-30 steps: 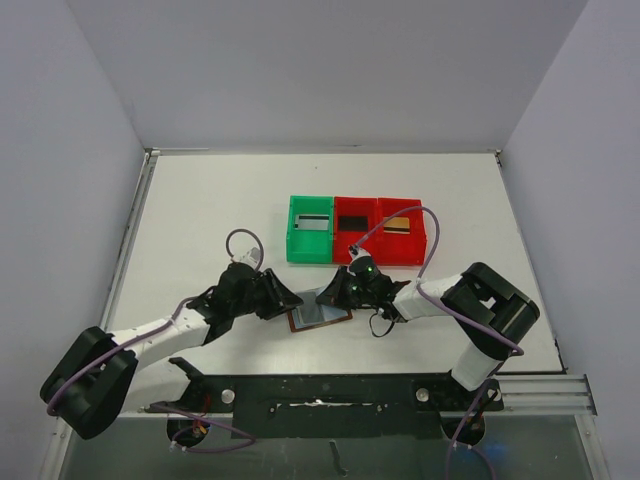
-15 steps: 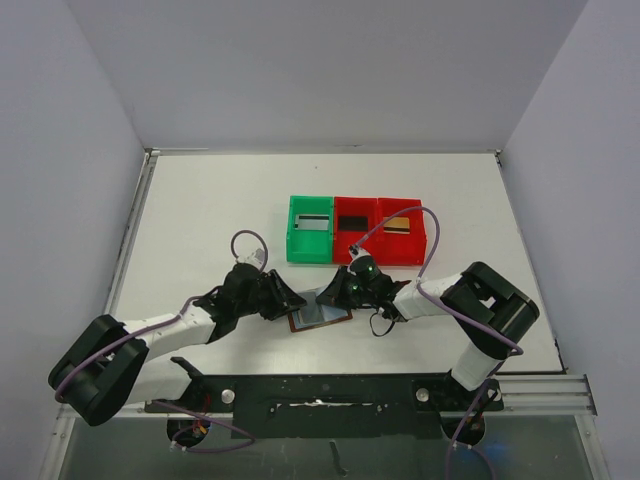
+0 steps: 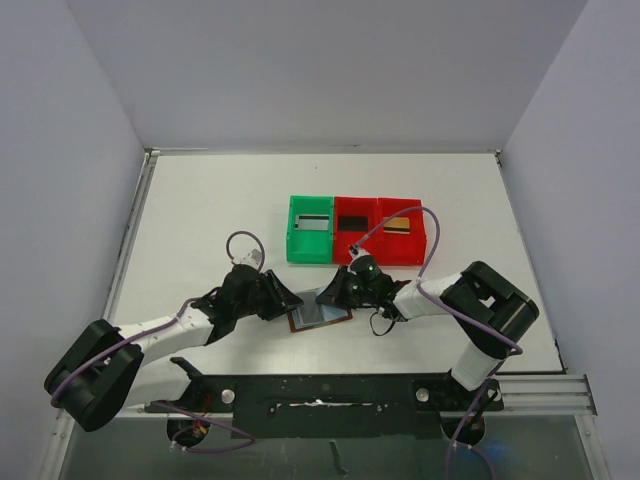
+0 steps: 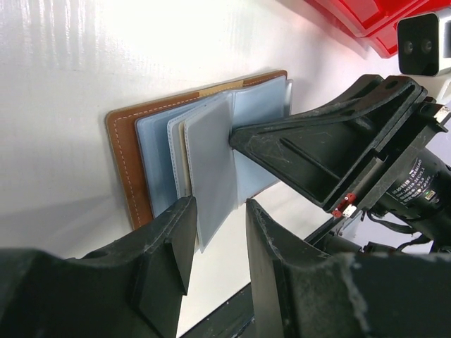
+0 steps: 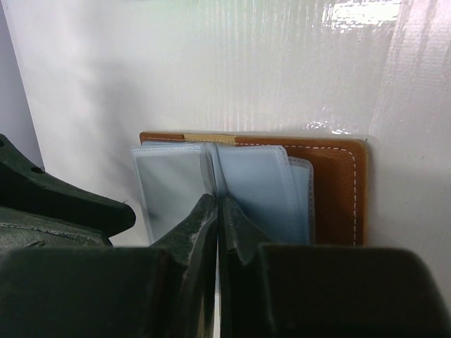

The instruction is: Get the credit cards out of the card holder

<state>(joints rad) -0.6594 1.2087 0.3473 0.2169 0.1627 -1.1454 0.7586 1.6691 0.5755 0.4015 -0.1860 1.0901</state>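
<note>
The brown card holder [image 3: 322, 320] lies open on the table between both arms, its pale blue-grey pocket leaves [image 5: 264, 190] fanned out. My right gripper [image 5: 218, 205] is shut on the edge of one leaf [image 4: 211, 151] and holds it up off the holder [image 4: 125, 158]. A grey credit card [image 5: 169, 193] seems to sit inside that leaf. My left gripper [image 4: 220, 236] stands open at the leaf's free corner, which hangs between its jaws without being pinched. The two grippers [image 3: 288, 298] [image 3: 336, 290] face each other across the holder.
Behind the holder stands a row of three small bins: a green one [image 3: 293, 245] and two red ones [image 3: 340, 250] [image 3: 418, 245]. A flat card lies in each [image 3: 312, 223] [image 3: 352, 222] [image 3: 398, 226]. The black mounting rail [image 3: 330, 395] runs along the near edge.
The left arm's elbow and rear links have shifted slightly. Both grippers and the card holder stay where they were.
</note>
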